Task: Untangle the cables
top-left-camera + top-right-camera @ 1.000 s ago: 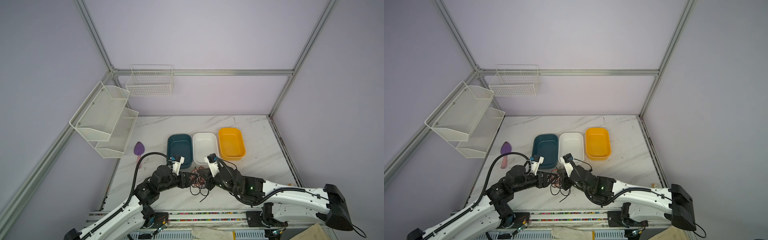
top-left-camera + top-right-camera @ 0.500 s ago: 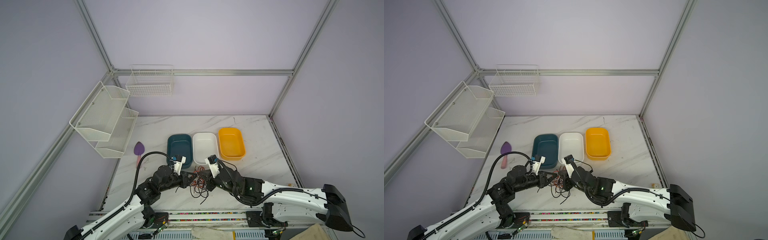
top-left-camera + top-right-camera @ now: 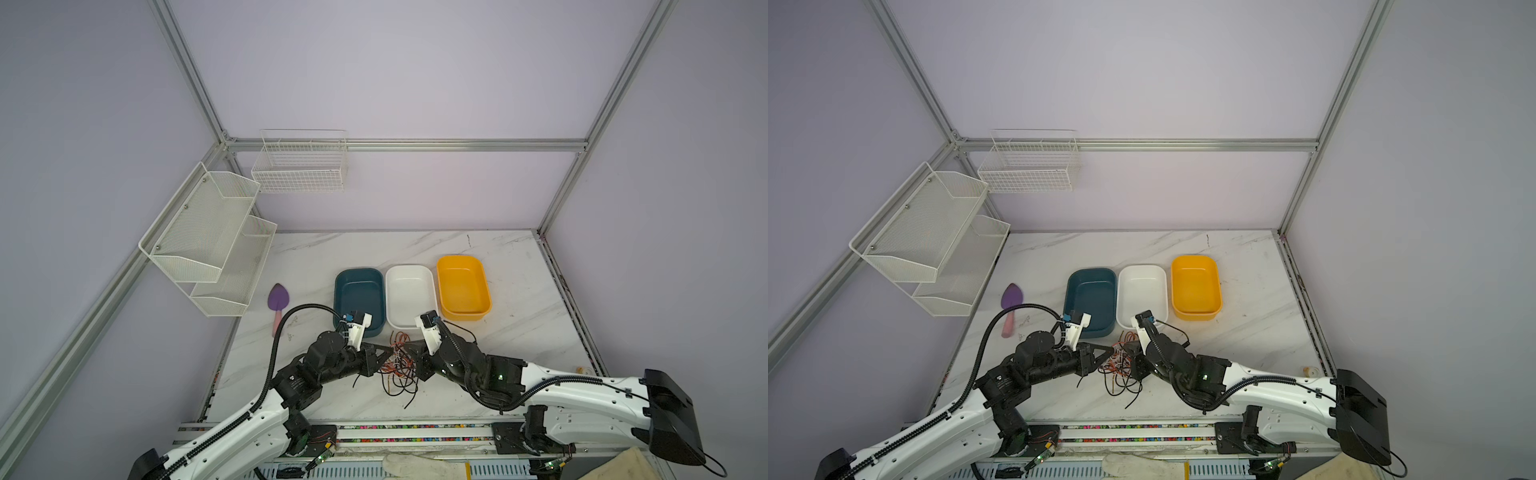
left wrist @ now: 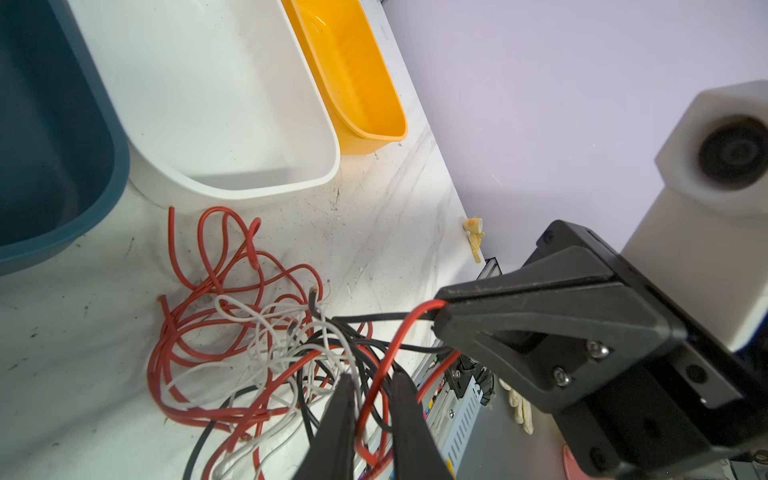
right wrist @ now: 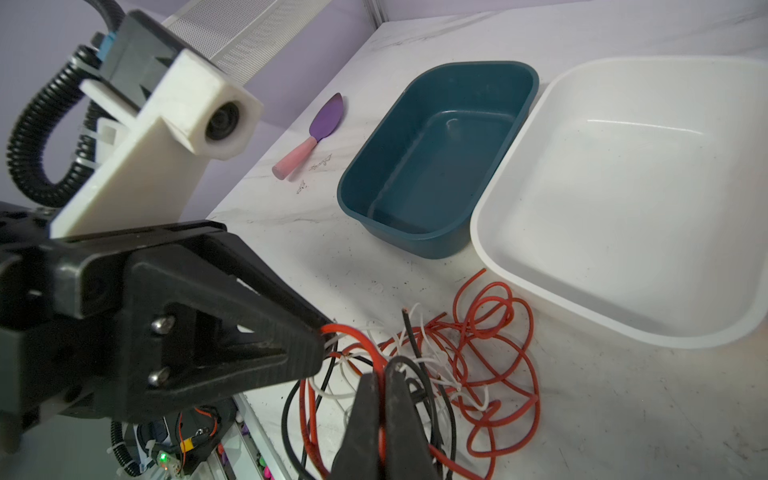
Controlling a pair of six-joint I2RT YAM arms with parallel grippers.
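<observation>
The cables lie in a red, white and black tangle on the marble surface, at lower centre in both top views. They sit just beside the near wall of the white tub, with the teal tub to its left. The left claw points in from the left, part open around a red strand. The right claw faces it from the right, pinched tight on red and black strands. The two tips are near each other but apart.
</observation>
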